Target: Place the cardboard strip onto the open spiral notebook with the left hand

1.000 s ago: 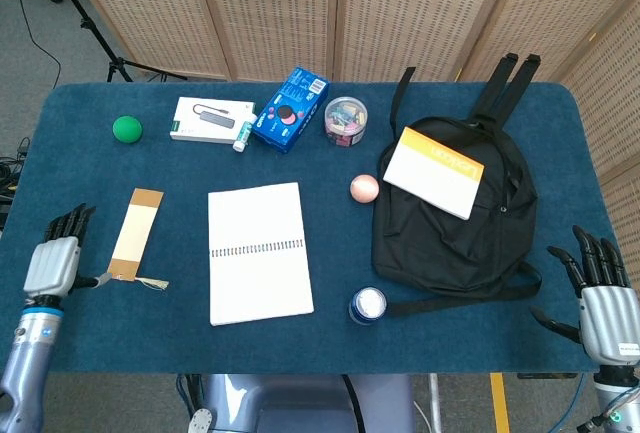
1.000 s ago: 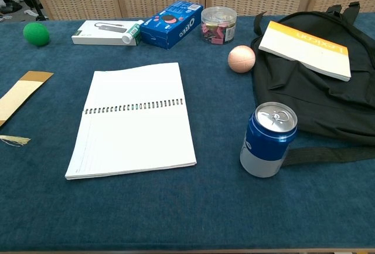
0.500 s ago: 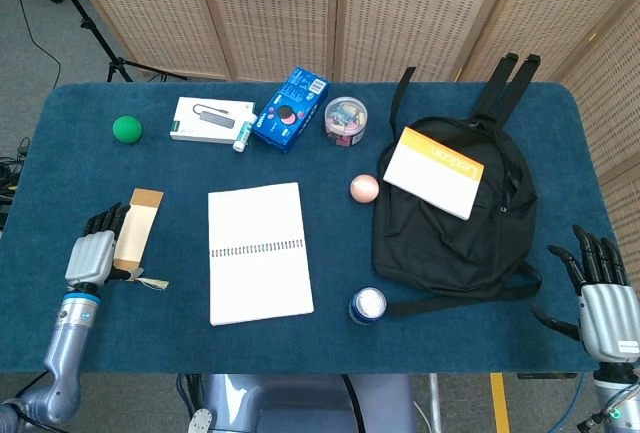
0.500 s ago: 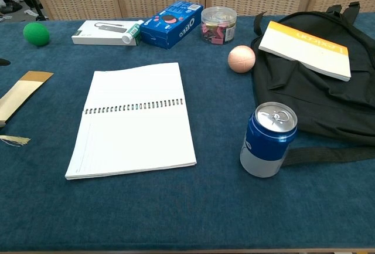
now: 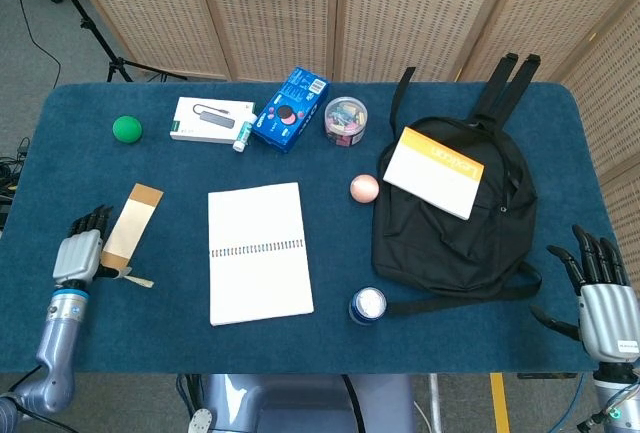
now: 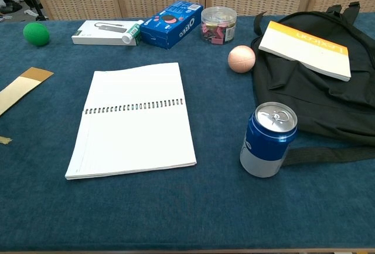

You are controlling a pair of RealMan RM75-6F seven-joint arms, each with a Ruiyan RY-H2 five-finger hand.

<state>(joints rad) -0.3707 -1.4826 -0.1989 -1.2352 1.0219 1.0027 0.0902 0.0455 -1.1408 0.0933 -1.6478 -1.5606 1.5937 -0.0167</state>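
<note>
The cardboard strip (image 5: 130,221) lies slanted at the table's left, a frayed tassel (image 5: 138,279) at its near end. In the chest view the cardboard strip (image 6: 22,87) runs off the left edge. My left hand (image 5: 78,253) is at the strip's near end, the thumb side against it. The open spiral notebook (image 5: 258,253) lies flat to the right of the strip, apart from it, and the notebook (image 6: 137,119) fills the middle of the chest view. My right hand (image 5: 600,298) hovers at the table's right front edge, fingers spread, holding nothing.
A green ball (image 5: 127,129), a white box (image 5: 210,118), a blue cookie box (image 5: 291,109) and a jar of clips (image 5: 345,118) line the back. A pink ball (image 5: 364,188), a black backpack (image 5: 460,233) bearing a book (image 5: 433,171), and a can (image 5: 368,304) lie right of the notebook.
My left hand came in against the strip's near end, then drew back to the left. The strip and its tassel shifted left with it. The right hand stayed still.
</note>
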